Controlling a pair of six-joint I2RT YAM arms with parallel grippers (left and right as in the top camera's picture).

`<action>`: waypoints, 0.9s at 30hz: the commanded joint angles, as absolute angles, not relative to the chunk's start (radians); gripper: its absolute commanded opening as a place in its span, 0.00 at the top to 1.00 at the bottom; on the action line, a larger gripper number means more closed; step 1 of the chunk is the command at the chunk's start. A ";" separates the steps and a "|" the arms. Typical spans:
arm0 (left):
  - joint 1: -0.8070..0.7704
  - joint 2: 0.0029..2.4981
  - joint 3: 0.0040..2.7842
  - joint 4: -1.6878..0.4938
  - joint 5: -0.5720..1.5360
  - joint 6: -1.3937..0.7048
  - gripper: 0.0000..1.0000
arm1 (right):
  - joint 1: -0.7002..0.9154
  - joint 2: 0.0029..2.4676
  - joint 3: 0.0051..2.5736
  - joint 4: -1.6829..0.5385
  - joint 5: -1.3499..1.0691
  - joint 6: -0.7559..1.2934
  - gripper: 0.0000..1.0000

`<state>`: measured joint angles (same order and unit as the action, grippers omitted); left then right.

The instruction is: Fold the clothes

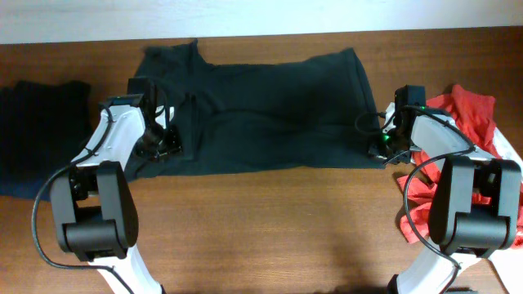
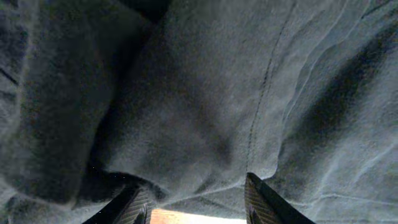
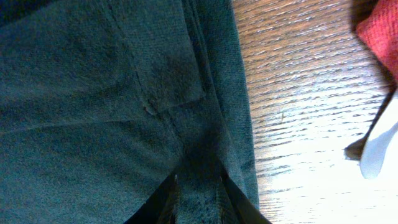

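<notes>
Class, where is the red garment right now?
Overhead view: the red garment lies at the far right, just beyond the right gripper and the dark shirt.

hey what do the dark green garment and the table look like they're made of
Dark green garment: soft matte knit, probably cotton jersey; fine knit texture, stitched seams. Table: wood or wood-look laminate, slightly glossy; grain lines and glare.

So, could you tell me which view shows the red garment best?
Overhead: the red garment lies crumpled beside the right arm. The right wrist view catches only a corner; the left wrist shows none.
</notes>
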<state>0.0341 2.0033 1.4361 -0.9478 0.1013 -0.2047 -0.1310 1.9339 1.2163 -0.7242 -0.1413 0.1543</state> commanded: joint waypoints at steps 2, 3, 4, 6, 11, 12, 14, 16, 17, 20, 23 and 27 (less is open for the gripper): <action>0.042 2.014 1.434 -0.875 0.056 -0.216 0.99 | -0.125 1.939 1.199 -0.729 -0.146 0.154 0.75; 0.042 2.014 1.434 -0.849 0.054 -0.216 0.99 | -0.125 1.939 1.199 -0.730 -0.146 0.154 0.75; 0.042 2.014 1.439 -0.800 0.029 -0.216 0.99 | -0.125 1.939 1.199 -0.732 -0.146 0.154 0.75; 0.056 2.014 1.509 -0.721 -0.056 -0.216 0.99 | -0.125 1.939 1.199 -0.732 -0.146 0.154 0.75; 0.101 2.014 1.689 -0.676 -0.049 -0.216 0.16 | -0.125 1.939 1.199 -0.732 -0.146 0.154 0.75; 0.101 2.015 1.688 -0.801 -0.049 -0.216 0.16 | -0.125 1.939 1.199 -0.732 -0.146 0.154 0.75; 0.100 2.017 1.687 -0.976 -0.048 -0.216 0.19 | -0.126 1.938 1.215 -0.733 -0.146 0.153 0.75; 0.100 2.019 1.680 -1.118 -0.049 -0.216 0.47 | -0.125 1.938 1.290 -0.752 -0.147 0.154 0.75; 0.101 2.023 1.670 -1.132 -0.049 -0.216 0.60 | -0.125 1.938 1.324 -0.759 -0.147 0.154 0.75; 0.101 2.049 1.510 -1.043 -0.049 -0.216 0.72 | -0.125 1.939 1.362 -0.740 -0.170 0.154 0.75; 0.101 2.049 1.367 -0.933 -0.049 -0.216 0.72 | -0.125 1.979 1.362 -0.701 -0.178 0.154 0.75; 0.101 2.049 1.338 -0.922 -0.049 -0.216 0.72 | -0.125 2.030 1.362 -0.671 -0.173 0.154 0.65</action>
